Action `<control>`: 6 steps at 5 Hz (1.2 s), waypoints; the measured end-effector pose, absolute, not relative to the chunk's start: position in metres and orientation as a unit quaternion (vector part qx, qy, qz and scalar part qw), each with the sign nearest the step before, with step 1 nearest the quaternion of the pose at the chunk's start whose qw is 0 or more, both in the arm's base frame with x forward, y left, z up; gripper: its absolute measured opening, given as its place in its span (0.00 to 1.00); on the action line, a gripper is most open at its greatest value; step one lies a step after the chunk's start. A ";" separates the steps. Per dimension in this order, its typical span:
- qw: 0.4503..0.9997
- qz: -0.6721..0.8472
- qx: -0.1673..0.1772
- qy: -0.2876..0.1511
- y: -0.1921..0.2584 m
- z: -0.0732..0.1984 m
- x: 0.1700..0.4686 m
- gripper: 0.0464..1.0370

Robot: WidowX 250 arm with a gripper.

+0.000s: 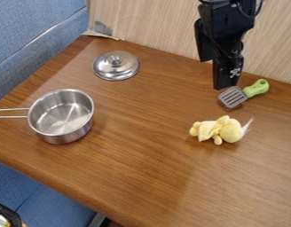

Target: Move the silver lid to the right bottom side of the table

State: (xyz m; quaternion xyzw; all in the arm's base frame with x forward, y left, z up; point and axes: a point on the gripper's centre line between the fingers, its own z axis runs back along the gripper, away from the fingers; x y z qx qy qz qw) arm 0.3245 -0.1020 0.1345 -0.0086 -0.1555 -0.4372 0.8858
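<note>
Blue fabric covers the seat below the near edge of the table, and at the lower left corner of the view sits a dark-rimmed item, cut off by the frame, too partial for me to name. Above the seat spreads the brown wood-grain table I work over.

On its left side stands an open, round, silver metal pot, upright, its wire handle running out past the left edge of the view. Across from it, well apart on the right, a small pale-yellow plush toy lies on the table, with a white wispy piece at its right end. Behind the toy I see a spatula with a grey slotted head and a light green handle, the handle pointing toward the far right.

My black gripper hangs over the right half of the table, beside the spatula's head in the view; whether it is open or closed, I cannot tell. Farther back, toward the table's far left corner and behind the pot, lies my task's round, shiny silver lid, knob up, apart from the pot. Behind everything rises a light wood-grain panel, with a blue fabric backrest at left.
</note>
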 end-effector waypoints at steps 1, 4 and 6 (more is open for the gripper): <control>0.889 -0.435 -0.012 -0.141 -0.101 0.125 0.324 0.96; 0.955 -0.276 0.011 -0.112 -0.003 0.108 0.365 0.96; 0.977 -0.183 0.049 -0.100 0.065 0.100 0.386 0.96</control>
